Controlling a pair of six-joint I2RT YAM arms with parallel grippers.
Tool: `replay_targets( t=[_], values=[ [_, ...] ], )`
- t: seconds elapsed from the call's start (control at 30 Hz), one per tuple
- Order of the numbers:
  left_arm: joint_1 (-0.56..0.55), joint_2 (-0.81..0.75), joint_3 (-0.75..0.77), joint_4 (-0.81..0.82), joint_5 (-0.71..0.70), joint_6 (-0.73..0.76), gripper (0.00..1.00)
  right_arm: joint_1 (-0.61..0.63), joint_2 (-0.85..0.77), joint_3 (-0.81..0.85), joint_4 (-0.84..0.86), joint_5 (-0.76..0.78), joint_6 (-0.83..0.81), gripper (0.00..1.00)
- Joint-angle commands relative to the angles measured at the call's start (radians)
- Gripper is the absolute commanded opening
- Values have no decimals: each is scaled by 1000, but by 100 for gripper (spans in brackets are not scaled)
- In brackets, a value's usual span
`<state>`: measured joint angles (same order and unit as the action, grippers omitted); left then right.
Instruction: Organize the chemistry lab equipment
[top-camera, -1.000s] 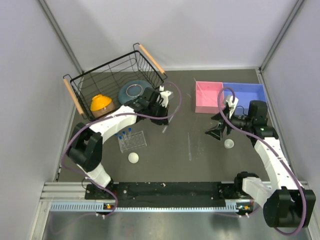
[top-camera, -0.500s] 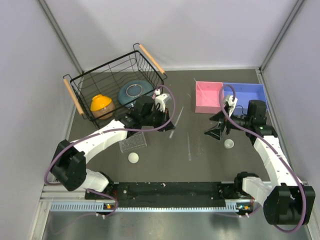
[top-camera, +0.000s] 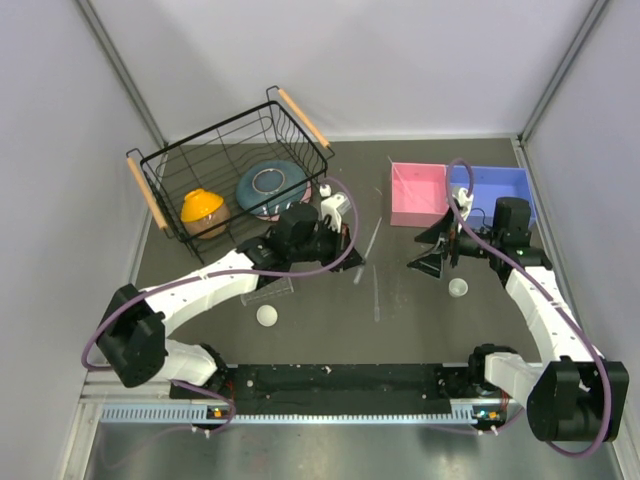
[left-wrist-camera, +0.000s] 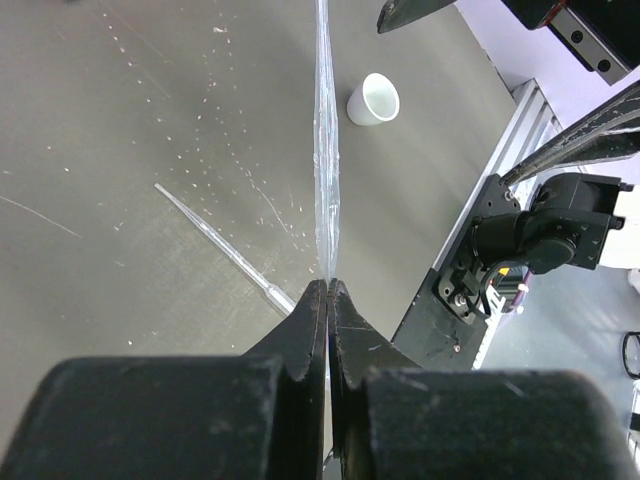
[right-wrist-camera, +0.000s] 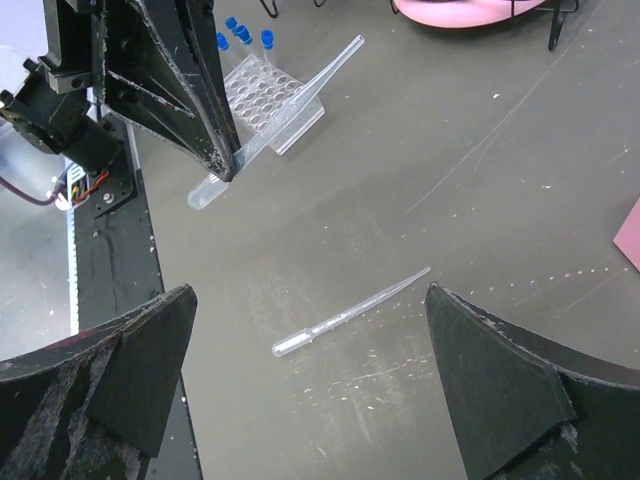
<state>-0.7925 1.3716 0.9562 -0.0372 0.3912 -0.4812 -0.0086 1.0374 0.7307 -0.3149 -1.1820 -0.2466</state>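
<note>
My left gripper is shut on a thin clear rod and holds it above the table's middle; the rod also shows in the left wrist view. A second rod lies on the table, beneath my open, empty right gripper, where it shows in the right wrist view. The clear tube rack holds blue-capped tubes; my left arm partly hides the rack in the top view. One white cup sits near left. The other white cup sits by my right gripper.
A black wire basket at the back left holds an orange bowl and a teal-pink bowl. A pink bin and a blue bin stand at the back right.
My left arm has swung right from beside the rack to the table's middle, carrying the clear rod. My right gripper has barely moved and stays open.
</note>
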Motion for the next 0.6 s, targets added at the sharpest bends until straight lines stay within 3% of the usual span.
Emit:
replay_targets(
  t=[0.0,0.57],
  values=[
    [-20,-28,0,80,-25,-30,0,4,-4,4,71,-44,27,99],
    [-83,-14,-17,143,-69,-73,0,25,32,-16,204,-64,210,98]
  ],
)
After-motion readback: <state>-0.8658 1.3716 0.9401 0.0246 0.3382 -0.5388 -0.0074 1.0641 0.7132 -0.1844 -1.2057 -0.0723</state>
